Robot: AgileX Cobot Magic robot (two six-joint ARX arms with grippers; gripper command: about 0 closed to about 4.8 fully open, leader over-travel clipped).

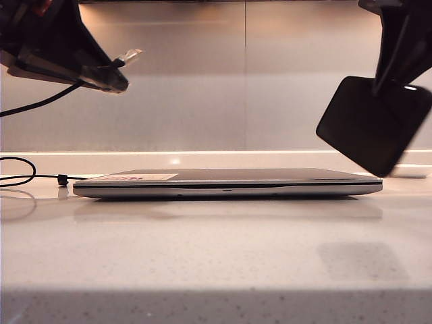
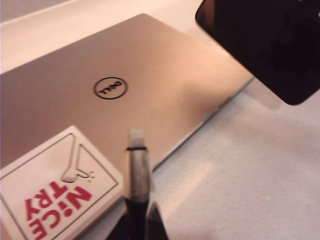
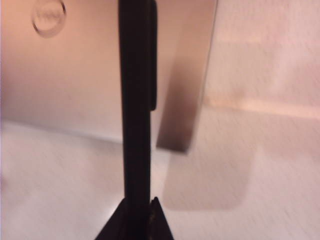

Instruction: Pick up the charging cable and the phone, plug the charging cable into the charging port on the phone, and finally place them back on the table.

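My left gripper (image 1: 116, 73) hangs high at the left, shut on the charging cable (image 1: 40, 102) just behind its silvery plug (image 1: 131, 55). In the left wrist view the plug (image 2: 138, 159) sticks out past the left gripper (image 2: 140, 222), its tip aimed over the laptop toward the phone (image 2: 270, 45). My right gripper (image 1: 383, 81) is high at the right, shut on the black phone (image 1: 374, 125), which hangs tilted above the table (image 1: 216, 256). The right wrist view shows the phone (image 3: 136, 100) edge-on, rising out of the right gripper (image 3: 138, 220). I cannot make out the charging port.
A closed silver-grey laptop (image 1: 229, 183) with a pale sticker (image 2: 50, 195) lies across the middle of the table. Slack cable with a small black band (image 1: 62, 179) loops on the table at the far left. A grey wall panel (image 1: 229, 81) stands behind.
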